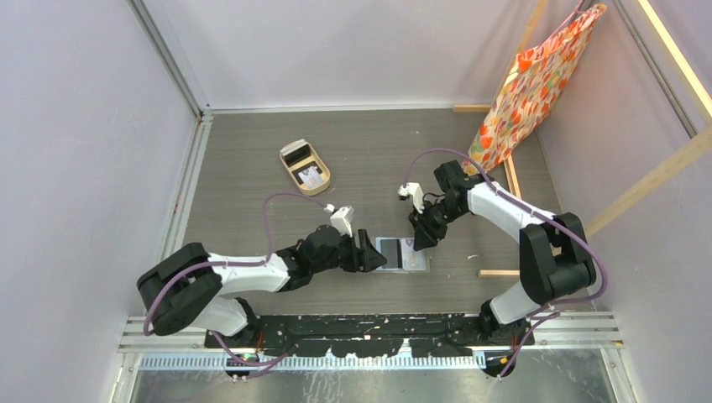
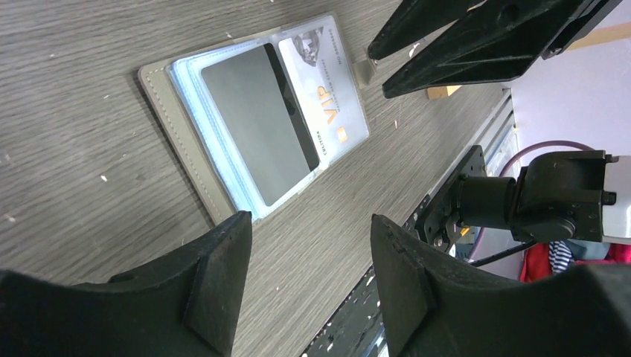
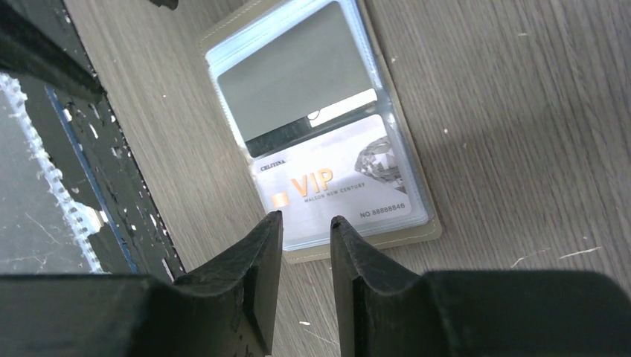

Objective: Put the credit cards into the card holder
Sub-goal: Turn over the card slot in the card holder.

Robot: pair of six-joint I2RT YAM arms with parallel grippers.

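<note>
While open, grey card holder

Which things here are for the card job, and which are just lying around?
For the job:
- card holder, open on the table
- VIP card and grey card in its sleeves
- black card and white card, waiting in the tan tray

Just lying about:
- flowery orange bag
- wooden frame

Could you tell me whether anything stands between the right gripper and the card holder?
Nothing visible does: the right gripper, jaws apart and empty, hangs directly over the open card holder at its VIP card end.
</note>
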